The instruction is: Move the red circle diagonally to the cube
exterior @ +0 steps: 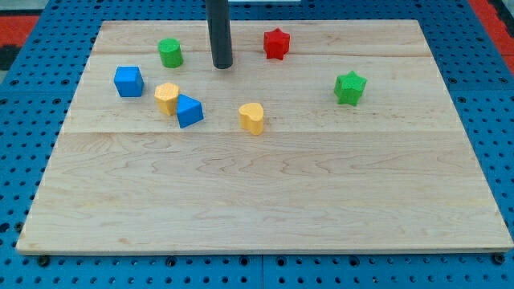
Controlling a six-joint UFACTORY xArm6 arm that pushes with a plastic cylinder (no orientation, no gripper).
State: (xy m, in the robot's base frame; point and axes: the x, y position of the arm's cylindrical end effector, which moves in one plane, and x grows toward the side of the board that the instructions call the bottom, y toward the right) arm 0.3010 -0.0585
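My tip (222, 66) rests near the view's top, between the green cylinder (169, 53) to its left and the red star (276, 43) to its right, touching neither. A blue cube (128, 81) sits at the view's left. A second blue block (189, 111) lies right of it, touching a yellow block (167, 98). I see no red circle on the board; the only red block is the star.
A yellow heart-like block (252, 117) sits below my tip near the middle. A green star (350, 87) sits at the view's right. The wooden board (265, 201) lies on a blue pegboard surface (16, 120).
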